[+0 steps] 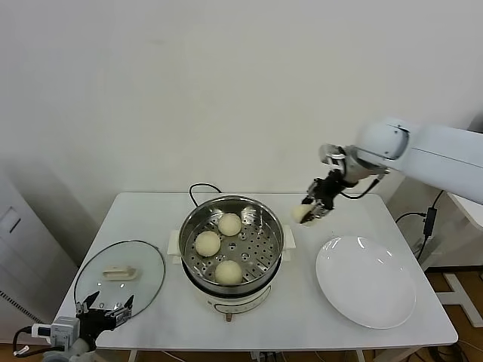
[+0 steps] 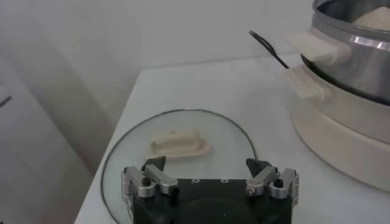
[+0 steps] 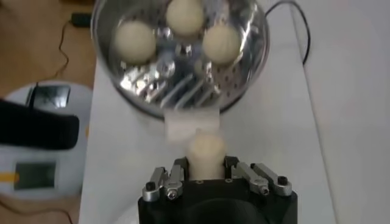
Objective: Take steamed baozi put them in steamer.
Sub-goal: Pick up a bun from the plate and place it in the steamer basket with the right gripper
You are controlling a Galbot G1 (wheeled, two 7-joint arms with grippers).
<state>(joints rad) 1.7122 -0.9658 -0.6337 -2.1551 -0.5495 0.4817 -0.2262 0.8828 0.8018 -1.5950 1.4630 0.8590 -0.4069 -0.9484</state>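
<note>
three smooth, cream-white domed baozi (image 1: 229, 225) resting on the perforated tray of the shiny steamer (image 1: 231, 253). a fourth pale round bun (image 1: 302, 214) clamped in the right gripper (image 1: 311, 209), aloft between steamer and white plate (image 1: 366, 280). left gripper (image 1: 104, 308) spread wide over the glass lid (image 1: 119, 274).

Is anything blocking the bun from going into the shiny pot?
Nothing visible. The right gripper holds the last baozi in the air beside the steamer. The steamer is uncovered; its glass lid lies off to its other side, and bare tray remains beside the three buns inside.
</note>
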